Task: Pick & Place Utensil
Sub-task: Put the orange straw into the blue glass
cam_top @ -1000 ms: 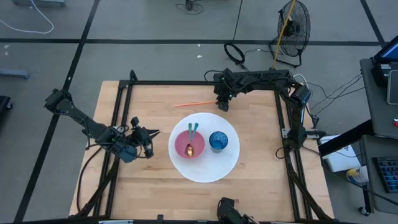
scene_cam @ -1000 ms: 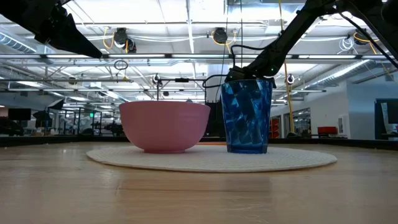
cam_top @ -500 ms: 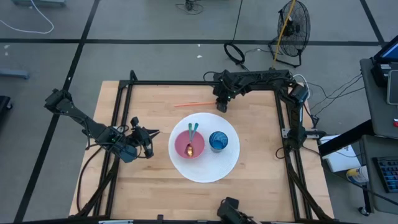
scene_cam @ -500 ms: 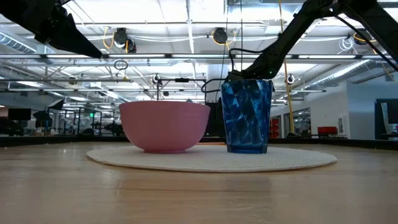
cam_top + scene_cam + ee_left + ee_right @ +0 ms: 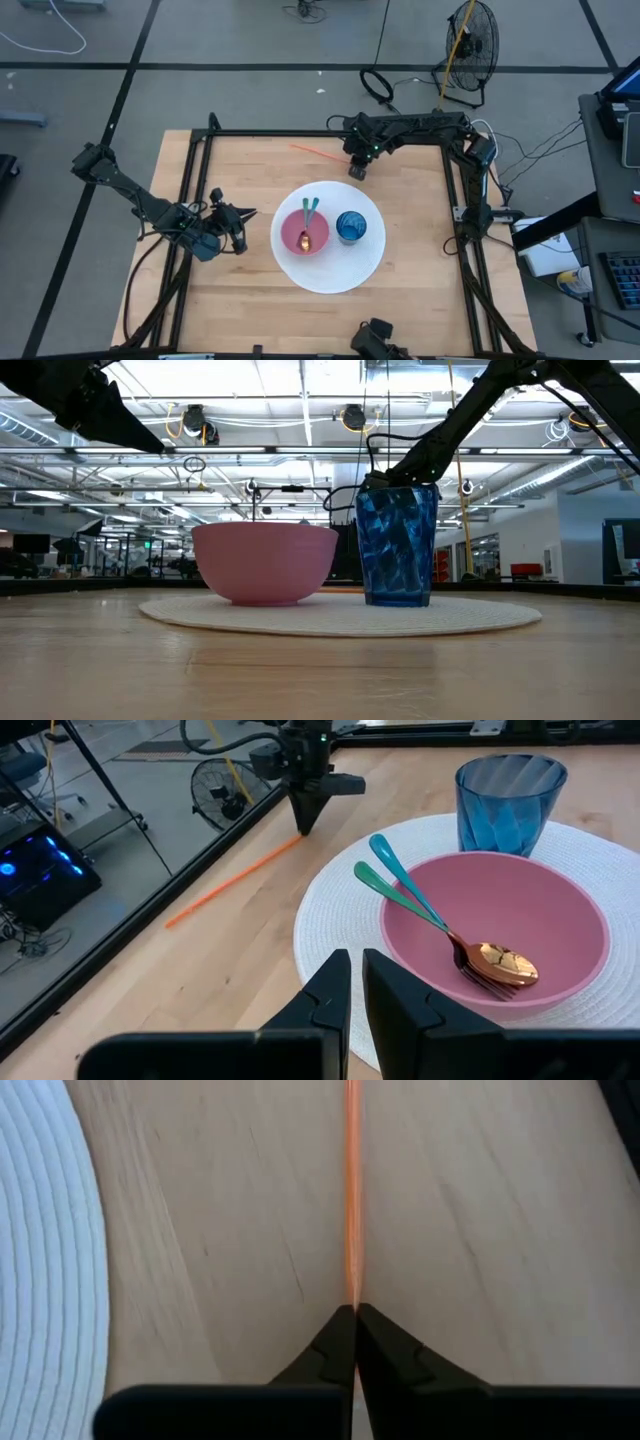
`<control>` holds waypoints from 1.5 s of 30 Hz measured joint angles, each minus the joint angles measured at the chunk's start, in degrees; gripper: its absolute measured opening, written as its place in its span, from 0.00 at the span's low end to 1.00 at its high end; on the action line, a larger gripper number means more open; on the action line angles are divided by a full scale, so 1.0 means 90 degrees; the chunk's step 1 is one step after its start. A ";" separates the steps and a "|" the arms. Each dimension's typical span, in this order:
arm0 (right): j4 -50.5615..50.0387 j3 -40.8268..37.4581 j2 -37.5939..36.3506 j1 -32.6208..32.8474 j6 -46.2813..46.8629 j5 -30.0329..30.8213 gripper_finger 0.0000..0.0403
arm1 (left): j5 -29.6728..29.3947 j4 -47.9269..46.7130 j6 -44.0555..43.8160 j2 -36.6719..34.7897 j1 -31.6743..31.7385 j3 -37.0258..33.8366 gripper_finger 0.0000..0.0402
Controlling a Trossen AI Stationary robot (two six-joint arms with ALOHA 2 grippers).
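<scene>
I am driving the rig from afar, and the right gripper (image 5: 356, 172) sits low at the far side of the wooden table (image 5: 240, 290), its two fingers pressed together on the near end of a thin orange straw (image 5: 351, 1190). In the right wrist view the straw runs straight out from between the fingertips, so I judge it is pinched at its tip for a lift. From above, the straw (image 5: 318, 152) lies slanted across the bare wood, away from the gripper toward the table's far edge. The likely destination is the blue cup (image 5: 350, 226) on the round white mat (image 5: 330, 275), which lies just beside the gripper. A pink bowl (image 5: 305, 232) shares the mat and already holds two teal-handled utensils (image 5: 400, 890), one of them a copper-headed fork. The left gripper (image 5: 236, 228) waits beside the mat, its fingers nearly together and holding nothing. The cup stands between bowl and gripper's path, so the long straw must rise clear of its rim. A black frame borders the table, and a fan (image 5: 472, 40) stands on the floor beyond.
</scene>
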 joint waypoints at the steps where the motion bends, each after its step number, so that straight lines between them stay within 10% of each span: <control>1: -0.0040 0.0000 -0.0030 0.0000 0.0059 0.0034 0.00 | 0.0000 0.0000 -0.0006 -0.0001 0.0000 0.0000 0.09; 15: -0.1007 -0.0227 -0.1482 0.0083 0.0811 0.0536 0.00 | -0.0002 0.0046 -0.0002 -0.0001 0.0000 0.0000 0.09; 26: -0.1177 -0.2715 -0.4122 0.0562 0.2911 0.0986 0.00 | -0.0151 0.0117 0.0315 0.0002 0.0000 0.0000 0.09; 36: -0.1195 -0.4800 -0.6557 0.2389 0.5877 0.0969 0.00 | -0.0165 0.0528 0.0891 0.0002 0.0024 0.0000 0.09; 45: -0.1264 -0.5580 -0.6860 0.4772 0.8289 0.0961 0.00 | -0.0104 0.0779 0.0952 0.0000 0.0024 0.0000 0.09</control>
